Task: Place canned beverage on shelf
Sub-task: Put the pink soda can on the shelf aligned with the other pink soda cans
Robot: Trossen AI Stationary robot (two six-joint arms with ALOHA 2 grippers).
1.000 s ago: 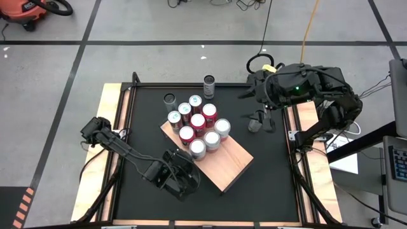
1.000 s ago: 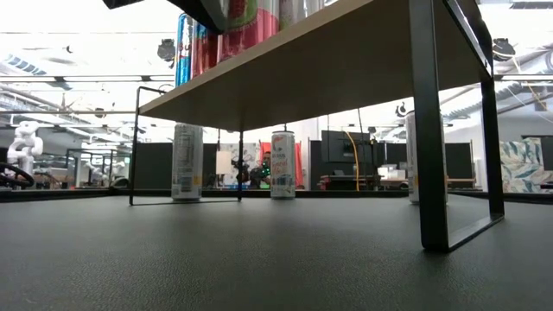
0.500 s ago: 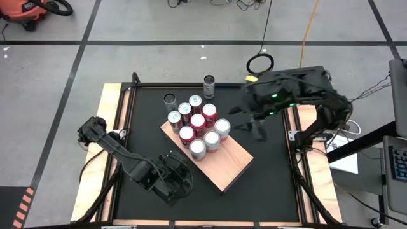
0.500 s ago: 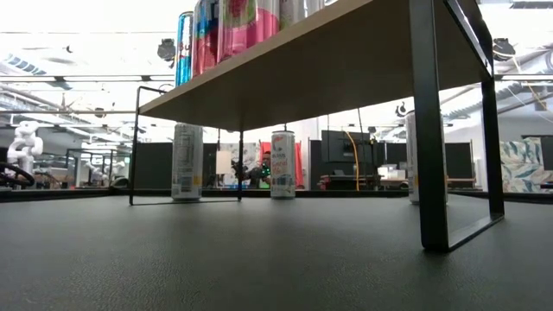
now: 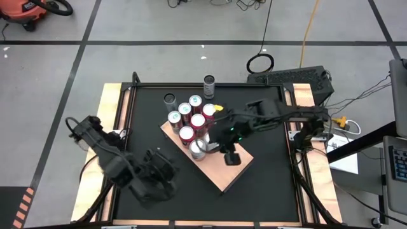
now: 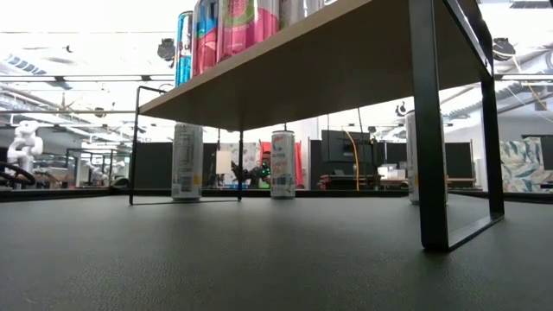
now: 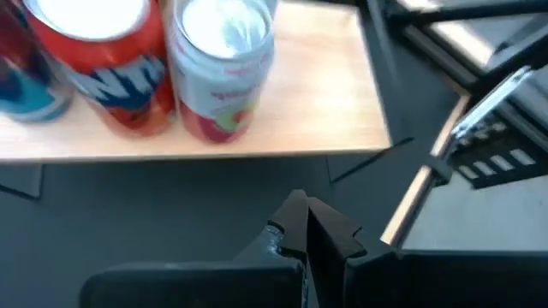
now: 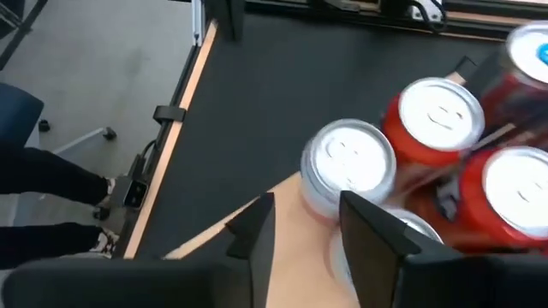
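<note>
Right claw (image 5: 224, 147) hangs over the shelf (image 5: 229, 166), fingers parted and empty, straddling a silver-topped can (image 8: 349, 164) at the edge of the cluster, which was already standing there. That can stands upright on the shelf, long axis vertical, top up. Left claw (image 7: 306, 224) hovers low over the black surface (image 5: 267, 184) beside the shelf, fingers pressed together on nothing. Three cans (image 5: 209, 83) wait on the surface beyond the shelf.

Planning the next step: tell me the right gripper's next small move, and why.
Probably carry the right gripper, open and empty above the shelf, to the silver-topped cans at the near end of the cluster; three cans on the black table are not yet shelved.
</note>
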